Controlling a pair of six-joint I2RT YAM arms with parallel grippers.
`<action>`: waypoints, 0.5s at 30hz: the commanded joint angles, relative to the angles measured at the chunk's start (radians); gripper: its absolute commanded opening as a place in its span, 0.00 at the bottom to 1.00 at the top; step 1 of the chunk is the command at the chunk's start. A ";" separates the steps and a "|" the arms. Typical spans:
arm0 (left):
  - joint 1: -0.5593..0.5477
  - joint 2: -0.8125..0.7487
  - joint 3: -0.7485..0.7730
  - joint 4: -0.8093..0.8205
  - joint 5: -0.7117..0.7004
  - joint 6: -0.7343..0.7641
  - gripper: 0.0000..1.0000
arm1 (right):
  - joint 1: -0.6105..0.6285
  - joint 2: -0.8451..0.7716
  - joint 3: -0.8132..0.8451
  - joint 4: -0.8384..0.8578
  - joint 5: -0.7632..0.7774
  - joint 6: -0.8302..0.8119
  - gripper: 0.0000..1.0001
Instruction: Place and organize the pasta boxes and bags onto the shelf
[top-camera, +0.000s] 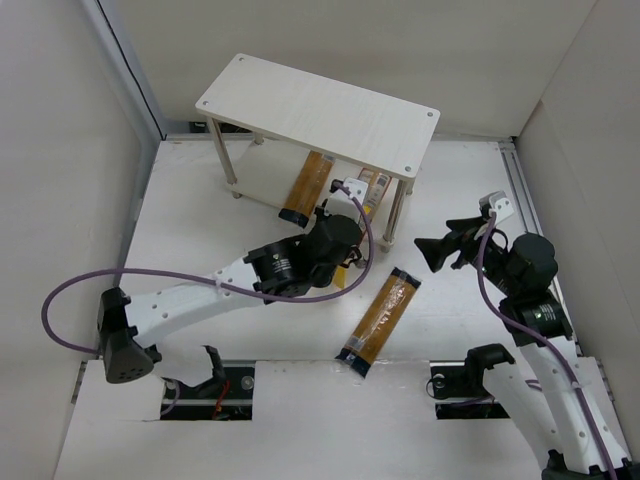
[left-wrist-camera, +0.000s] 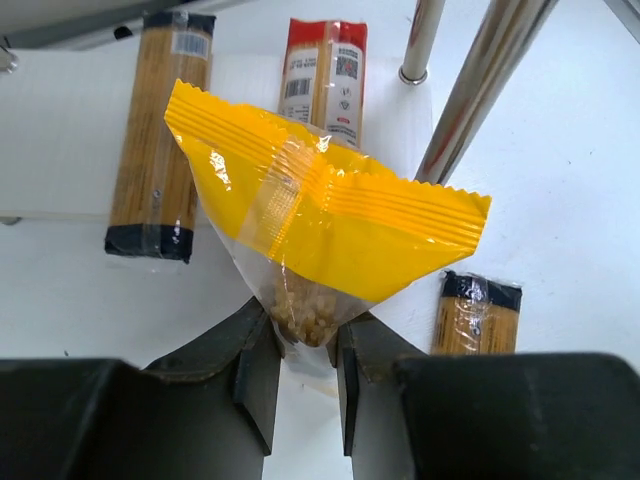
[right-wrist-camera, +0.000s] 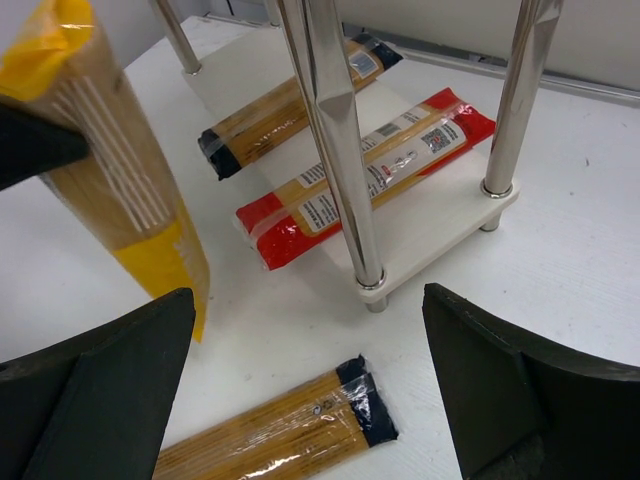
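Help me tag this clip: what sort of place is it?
Likely a robot lab cell: white panel walls box in a white table, with the left arm and right arm mounted at its edge.

A white table (top-camera: 200, 230) carries the shelf (top-camera: 320, 110), a two-tier rack of pale boards on thin metal legs, standing at the far side about mid-width and slanted from far left to nearer right. On its lower board (right-wrist-camera: 440, 240) lie a clear spaghetti bag (top-camera: 307, 187) on the left and a red-and-orange box (right-wrist-camera: 430, 140) on the right, side by side and roughly parallel, the bag's dark near end jutting past the board's near edge. A second spaghetti bag (top-camera: 380, 318) lies flat on the table itself, nearer than the shelf's right end and apart from it, slanted with a dark end toward the near edge.
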 joint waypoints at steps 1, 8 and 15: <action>-0.061 -0.100 0.053 0.105 -0.123 0.081 0.00 | 0.010 -0.007 0.005 0.052 0.014 -0.004 1.00; -0.088 -0.273 0.090 0.292 -0.096 0.248 0.00 | 0.010 -0.007 0.005 0.052 0.014 -0.004 1.00; -0.088 -0.192 0.297 0.498 -0.077 0.533 0.00 | 0.010 -0.007 0.005 0.052 0.023 -0.004 1.00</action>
